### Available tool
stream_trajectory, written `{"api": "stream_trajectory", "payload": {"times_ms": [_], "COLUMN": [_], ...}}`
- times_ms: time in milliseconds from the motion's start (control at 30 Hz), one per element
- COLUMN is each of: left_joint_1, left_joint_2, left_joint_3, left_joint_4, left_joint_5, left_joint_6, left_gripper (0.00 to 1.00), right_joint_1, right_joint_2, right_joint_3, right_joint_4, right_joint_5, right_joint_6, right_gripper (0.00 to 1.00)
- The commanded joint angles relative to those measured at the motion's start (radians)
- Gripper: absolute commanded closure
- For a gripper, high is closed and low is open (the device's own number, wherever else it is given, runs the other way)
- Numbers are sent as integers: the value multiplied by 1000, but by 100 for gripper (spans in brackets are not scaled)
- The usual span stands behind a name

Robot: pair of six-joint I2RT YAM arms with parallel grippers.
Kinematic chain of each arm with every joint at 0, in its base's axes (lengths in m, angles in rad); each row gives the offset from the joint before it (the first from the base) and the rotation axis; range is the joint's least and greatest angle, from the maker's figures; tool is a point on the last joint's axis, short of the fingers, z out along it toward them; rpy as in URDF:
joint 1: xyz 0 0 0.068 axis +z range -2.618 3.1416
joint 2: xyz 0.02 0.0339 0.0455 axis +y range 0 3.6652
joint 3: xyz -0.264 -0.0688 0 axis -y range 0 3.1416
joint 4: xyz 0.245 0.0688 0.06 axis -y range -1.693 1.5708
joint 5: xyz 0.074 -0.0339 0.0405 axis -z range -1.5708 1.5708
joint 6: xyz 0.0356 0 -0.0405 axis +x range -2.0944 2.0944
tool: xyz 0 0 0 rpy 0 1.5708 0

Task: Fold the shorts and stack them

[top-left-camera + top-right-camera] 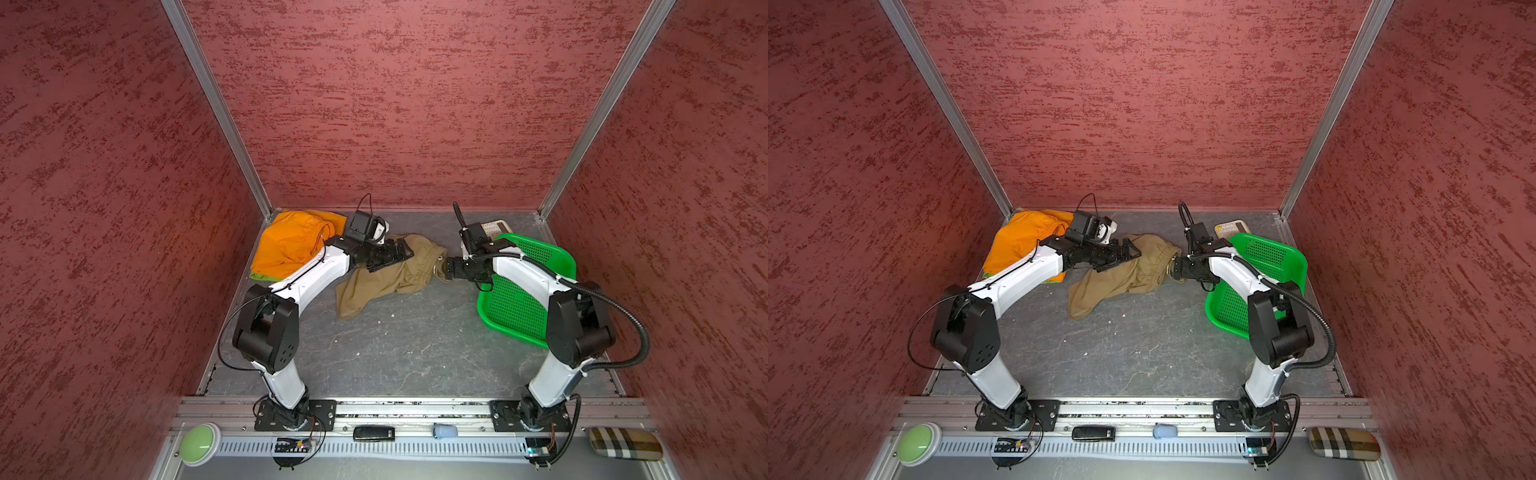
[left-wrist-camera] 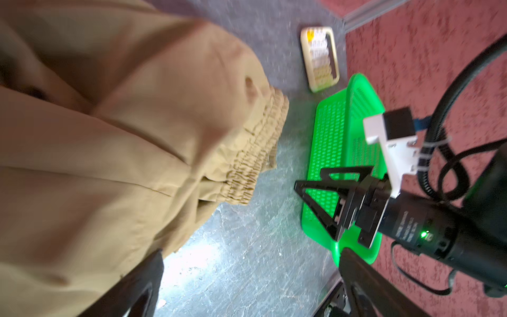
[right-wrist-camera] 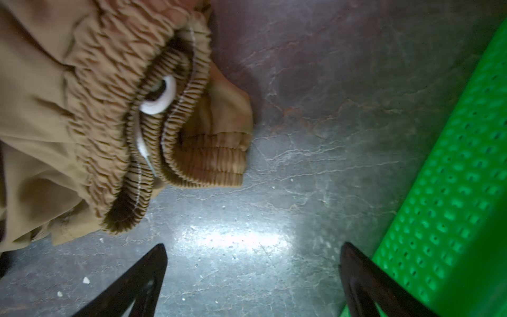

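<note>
The khaki shorts (image 1: pixel 386 278) (image 1: pixel 1125 274) lie crumpled at the middle back of the grey table, waistband (image 3: pixel 175 153) toward the right. My left gripper (image 1: pixel 405 253) (image 1: pixel 1133 253) (image 2: pixel 251 254) hangs open over their left upper part, holding nothing. My right gripper (image 1: pixel 442 270) (image 1: pixel 1171 268) (image 3: pixel 253 247) is open just right of the waistband, with bare table between its fingers. The orange shorts (image 1: pixel 286 245) (image 1: pixel 1021 245) lie in the back left corner, and a sliver of the lime green shorts (image 1: pixel 259 276) shows beneath them.
A green perforated basket (image 1: pixel 523 299) (image 1: pixel 1266 253) (image 2: pixel 329 131) (image 3: pixel 452 192) sits at the right, partly under the right arm. A small cream box (image 1: pixel 496 227) (image 2: pixel 319 57) lies behind it. Red walls enclose three sides. A green button (image 1: pixel 199 444) sits on the front rail.
</note>
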Motion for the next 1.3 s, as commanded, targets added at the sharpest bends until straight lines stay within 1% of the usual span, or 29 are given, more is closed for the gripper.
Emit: {"api": "stream_trajectory", "payload": {"times_ms": [0, 100, 167, 300, 400, 433, 533, 667, 700, 733, 800, 833, 867, 900, 1000, 1067, 1267], "left_joint_1": [-36, -38, -24, 25, 58, 67, 85, 96, 97, 99, 105, 108, 112, 115, 115, 105, 79], "left_joint_2": [72, 117, 104, 19, -57, -84, -137, -191, -201, -211, -229, -238, -250, -259, -287, -298, -300], "left_joint_3": [60, 94, 78, 14, -41, -59, -100, -160, -176, -191, -219, -233, -250, -268, -307, -322, -337], "left_joint_4": [-32, -69, -54, -6, 19, 24, 16, 18, 21, 27, 42, 56, 74, 95, 166, 201, 305], "left_joint_5": [10, -1, -7, -24, -34, -34, -32, -24, -19, -13, 0, 6, 14, 24, 51, 47, 41], "left_joint_6": [27, 39, 31, 5, -9, -11, -10, -19, -25, -31, -50, -62, -78, -97, -145, -161, -200], "left_gripper": [1, 1, 1, 1, 1, 1, 1, 1, 1, 1, 1, 1, 1, 1, 1, 1, 0], "right_joint_1": [-13, -1, 26, 67, 93, 101, 127, 149, 151, 153, 157, 160, 163, 166, 172, 174, 176], "right_joint_2": [-77, -112, -119, -76, -6, 22, 88, 159, 174, 186, 197, 196, 192, 187, 164, 148, 97], "right_joint_3": [-8, -19, -35, -86, -83, -73, -41, -4, 6, 16, 36, 48, 66, 89, 168, 220, 340], "right_joint_4": [20, 86, 165, 361, 458, 477, 524, 548, 546, 546, 545, 542, 534, 523, 478, 450, 398], "right_joint_5": [20, -85, -158, -264, -286, -291, -315, -298, -292, -288, -288, -290, -289, -289, -285, -285, -295], "right_joint_6": [-35, 9, 55, 188, 244, 259, 291, 322, 326, 329, 333, 334, 333, 329, 316, 309, 314], "right_gripper": [1, 1, 1, 1, 1, 3, 11, 22, 29, 40, 66, 77, 86, 92, 98, 100, 100]}}
